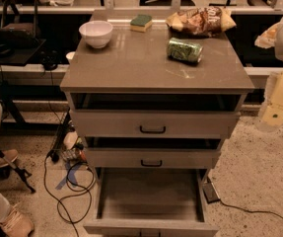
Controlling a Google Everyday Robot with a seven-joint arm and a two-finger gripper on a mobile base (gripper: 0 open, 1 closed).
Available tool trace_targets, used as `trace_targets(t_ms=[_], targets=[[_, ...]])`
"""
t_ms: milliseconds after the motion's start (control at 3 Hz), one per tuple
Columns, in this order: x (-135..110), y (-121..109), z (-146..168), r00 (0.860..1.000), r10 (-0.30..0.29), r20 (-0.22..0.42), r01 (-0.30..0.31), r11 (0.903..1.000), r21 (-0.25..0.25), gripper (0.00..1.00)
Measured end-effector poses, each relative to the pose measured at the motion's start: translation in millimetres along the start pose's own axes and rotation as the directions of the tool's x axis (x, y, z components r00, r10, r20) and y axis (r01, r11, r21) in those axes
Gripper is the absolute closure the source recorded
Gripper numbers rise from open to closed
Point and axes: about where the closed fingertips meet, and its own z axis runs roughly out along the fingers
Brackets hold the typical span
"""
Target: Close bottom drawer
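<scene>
While the wide, shallow grey-beige bottom drawer (pixel 151 225) stands pulled far out of the grey-beige cabinet (pixel 131 65), it lies well below and to the left of the cream-coloured gripper claw (pixel 276 110). The claw hangs off the cabinet's right side, higher than the cabinet's top and apart from everything. Whether the claw is open or closed cannot be told; nothing shows in its hold. The bottom drawer appears empty, so it is probably a light, stiff box that will slide on its runners under a steady push. Suggested contact is the middle of the low front panel, the part farthest from the claw, pressed squarely so the box does not skew.
</scene>
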Motion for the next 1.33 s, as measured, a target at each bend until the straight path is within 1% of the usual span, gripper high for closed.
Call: trace_targets(t_ms=[333, 667, 1000, 1333], targets=[[0, 0, 0, 1.000, 0.000, 0.000, 0.000, 1.0000, 0.000, 0.00], [-13, 9, 28, 0.998, 0.031, 0.061, -0.026, 0.9971, -0.071, 0.00], [-47, 40, 84, 0.979, 0.121, 0.161, -0.087, 0.9743, -0.208, 0.00], [-87, 81, 152, 0.936, 0.264, 0.232, -0.167, 0.9149, -0.367, 0.00]])
